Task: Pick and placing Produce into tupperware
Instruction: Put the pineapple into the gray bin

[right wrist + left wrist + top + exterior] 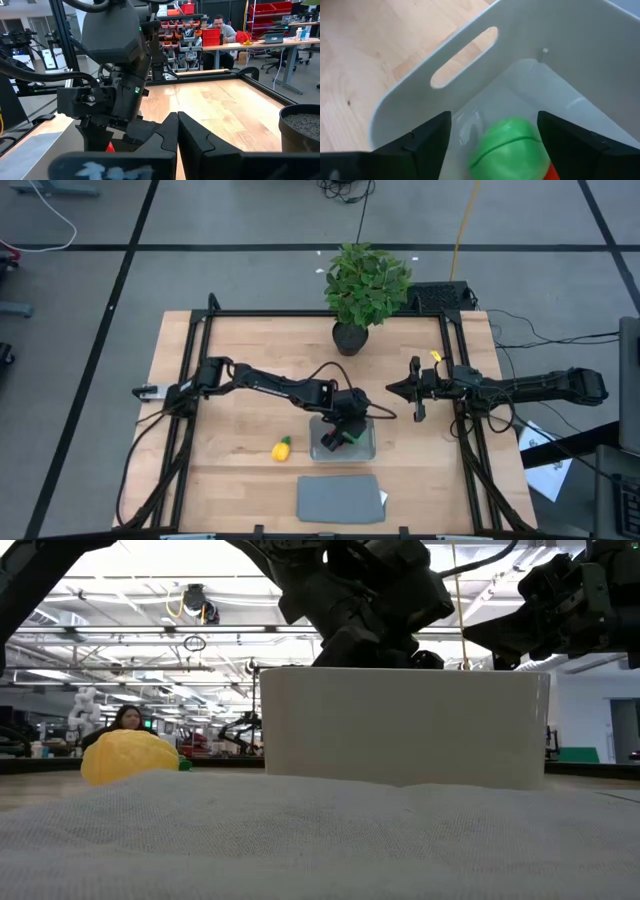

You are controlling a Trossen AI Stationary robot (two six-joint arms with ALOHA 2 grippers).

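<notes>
The translucent tupperware (366, 451) (400, 725) stands near the middle of the table. My left gripper (343, 430) (494, 118) hangs open just above it, its fingers on either side of the round green piece (351, 437) (507, 152) lying inside. The round red piece (329, 445) (554, 173) lies beside the green one in the container. To the container's left, the yellow piece with the green tip (282, 448) (130, 757) rests on the table. My right gripper (392, 390) (177, 120) waits shut, right of and beyond the container, above the table.
The flat grey cloth (340, 498) lies at the near edge, in front of the container. The potted plant (367, 285) stands at the far edge. Black frame rails run along the table's left and right sides. People sit at desks in the room beyond.
</notes>
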